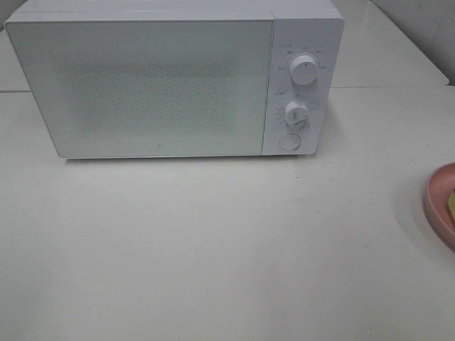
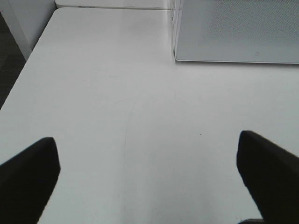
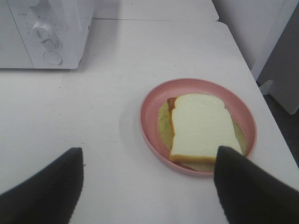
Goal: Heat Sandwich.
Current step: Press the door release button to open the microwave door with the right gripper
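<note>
Microwave (image 1: pixel 142 85) sits at the back of the bench (image 1: pixel 213 249), door shut, front face towards us. On its right-hand panel there's an upper dial (image 1: pixel 304 71), a lower dial (image 1: pixel 296 114) and a round button (image 1: pixel 289 142) underneath.

Over at the bench's right edge is the pink plate (image 1: pixel 441 206), cut off by the frame in the high view. The right wrist view shows it whole, and there's the sandwich (image 3: pixel 201 128) lying flat in it. The top slice is white with a tan crust. Yellowish-green filling spreads out from under it, and a bit of brown peeks out at one corner. The sandwich is well inside the rim and well apart from the microwave, with bare bench between them.

Right jaws are spread wide over the bench just short of the plate, with nothing between them. One dark tip overlaps the plate's rim in the right wrist view, and I can't tell whether it touches.

Left jaws are wide too and hold nothing, hovering over bare bench near the left edge. The microwave's front corner shows beyond them.
</note>
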Motion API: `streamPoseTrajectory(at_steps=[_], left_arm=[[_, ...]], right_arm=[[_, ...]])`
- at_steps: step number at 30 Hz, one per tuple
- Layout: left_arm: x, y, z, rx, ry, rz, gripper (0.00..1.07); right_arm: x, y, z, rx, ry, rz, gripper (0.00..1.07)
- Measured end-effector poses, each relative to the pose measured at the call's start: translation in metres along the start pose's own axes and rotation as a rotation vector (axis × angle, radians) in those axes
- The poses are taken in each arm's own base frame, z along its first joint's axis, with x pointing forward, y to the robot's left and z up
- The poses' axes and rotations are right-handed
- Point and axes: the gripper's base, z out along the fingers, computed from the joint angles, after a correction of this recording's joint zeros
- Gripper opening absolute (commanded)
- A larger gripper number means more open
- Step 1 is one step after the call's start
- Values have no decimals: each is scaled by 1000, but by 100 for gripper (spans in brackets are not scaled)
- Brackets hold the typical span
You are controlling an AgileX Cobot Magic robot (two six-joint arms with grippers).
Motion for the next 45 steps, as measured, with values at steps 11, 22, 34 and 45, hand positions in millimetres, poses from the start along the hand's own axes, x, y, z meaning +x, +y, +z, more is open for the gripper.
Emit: streamPoseTrajectory(at_steps=[11,22,34,45], left_arm=[[0,0,0,0,0,0,98],[0,0,0,0,0,0,98],[0,0,0,0,0,0,98],[0,0,0,0,0,0,98]], right_arm=[[0,0,0,0,0,0,75],[-5,0,-4,-1,-38,2,75],[-31,3,18,-12,-60,-14,75],[-37,8,50,-28,-85,-29,75]])
